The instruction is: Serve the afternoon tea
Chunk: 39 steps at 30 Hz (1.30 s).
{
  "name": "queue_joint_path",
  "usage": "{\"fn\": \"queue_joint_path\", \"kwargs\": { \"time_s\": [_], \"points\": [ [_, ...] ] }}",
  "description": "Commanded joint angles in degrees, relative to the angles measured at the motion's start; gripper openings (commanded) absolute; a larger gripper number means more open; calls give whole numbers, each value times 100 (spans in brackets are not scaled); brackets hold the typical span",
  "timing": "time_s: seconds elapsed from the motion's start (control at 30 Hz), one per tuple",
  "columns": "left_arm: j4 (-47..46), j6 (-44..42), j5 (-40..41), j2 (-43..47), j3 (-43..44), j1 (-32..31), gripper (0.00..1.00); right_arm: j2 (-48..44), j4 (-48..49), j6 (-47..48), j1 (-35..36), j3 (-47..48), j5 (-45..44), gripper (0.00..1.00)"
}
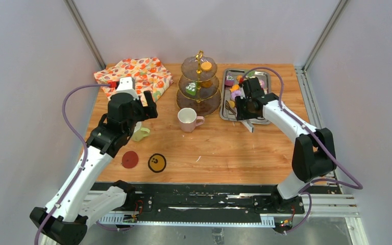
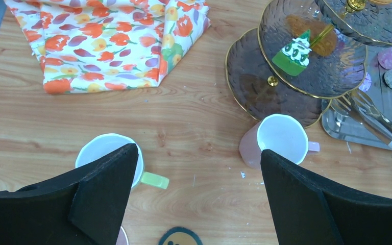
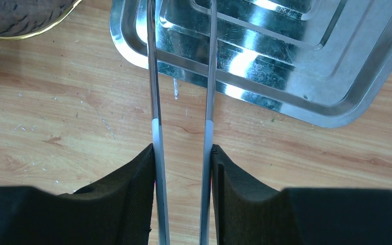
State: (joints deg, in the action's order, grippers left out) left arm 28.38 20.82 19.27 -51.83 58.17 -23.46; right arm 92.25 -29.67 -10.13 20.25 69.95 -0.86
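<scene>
Brown-glass stand (image 1: 210, 102), far centre, holds one orange biscuit (image 1: 206, 66) and a green cake (image 2: 296, 51); other pastries (image 2: 390, 57), apparently several, lie on the steel tray (image 3: 286, 56) right of it. Right gripper (image 3: 182, 153) pinches metal tongs (image 3: 153, 76); left gripper (image 2: 199, 153) spread wide.

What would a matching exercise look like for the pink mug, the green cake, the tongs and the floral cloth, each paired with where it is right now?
Things:
1. pink mug
2. green cake
3. tongs
4. floral cloth

Places:
A. clamped in the right gripper, reaching over the steel tray
B. at the far left corner of the table
C. on the middle tier of the stand
D. on the table just in front of the stand

Pairs: 1-D, 2-C, 3-A, 4-B
</scene>
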Motion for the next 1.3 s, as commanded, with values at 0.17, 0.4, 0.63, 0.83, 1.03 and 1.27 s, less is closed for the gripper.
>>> {"fn": "queue_joint_path", "kwargs": {
  "time_s": [0.17,0.4,0.63,0.83,1.03,1.27],
  "points": [
    [-159,-98,121,-29,41,-25,95,-713,-414,236,40,70,-111,17],
    [-206,-72,121,-54,19,-19,95,-1527,-698,290,33,166,-212,12],
    [-215,-60,95,-38,25,-22,95,-1774,-763,241,91,770,158,11],
    [-170,-30,136,48,10,-24,95,-1535,-740,325,438,1250,195,11],
    [-122,-40,199,107,4,-23,95,-1139,-681,418,861,1640,268,12],
    [-96,28,174,130,-34,-20,95,-595,-710,508,1105,1947,560,15]
  ]
}}
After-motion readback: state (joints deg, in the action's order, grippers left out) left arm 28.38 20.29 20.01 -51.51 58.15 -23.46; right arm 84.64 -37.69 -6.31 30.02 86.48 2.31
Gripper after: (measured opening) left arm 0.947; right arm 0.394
